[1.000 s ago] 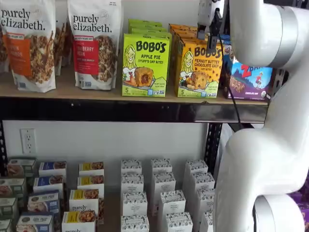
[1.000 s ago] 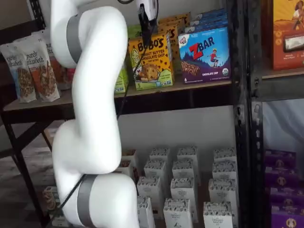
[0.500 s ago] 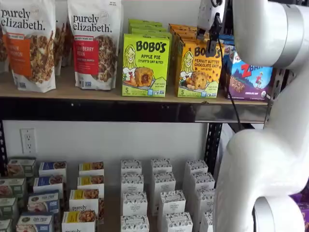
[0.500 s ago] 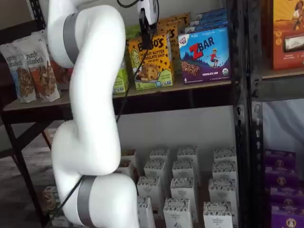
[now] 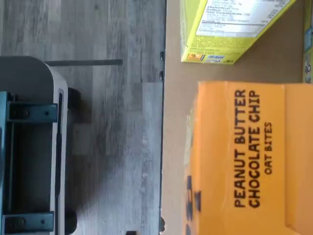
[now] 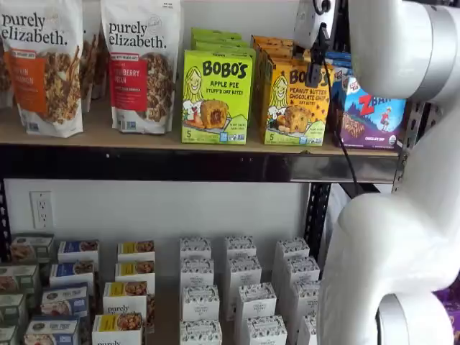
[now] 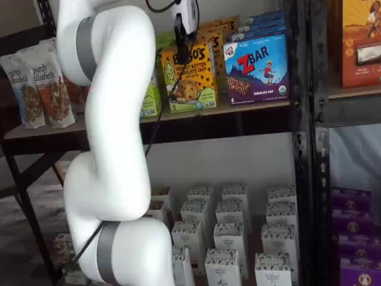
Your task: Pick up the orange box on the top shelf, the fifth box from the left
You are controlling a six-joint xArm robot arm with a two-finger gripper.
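The orange box [image 6: 295,100] stands upright on the top shelf [image 6: 144,136], front of a row of like cartons, and shows in both shelf views [image 7: 190,77]. My gripper [image 6: 316,56] hangs from the view's top edge in front of the box's upper right corner, black fingers down, with a cable beside them. It also shows in a shelf view [image 7: 180,40] over the box's upper left part. No gap between the fingers shows and no box is in them. The wrist view shows the box's top panel [image 5: 244,156] on the tan board [image 5: 176,122].
A lime-green Bobo's box [image 6: 215,97] stands left of the orange one and a blue-purple Zbar box [image 6: 370,111] right of it. Granola bags [image 6: 140,65] fill the shelf's left. Small white boxes [image 6: 241,287] sit below. The white arm [image 7: 113,149] stands before the shelves.
The gripper has moved down slightly in front of the orange box. The arm's upper links have shifted a little sideways. The boxes have not moved.
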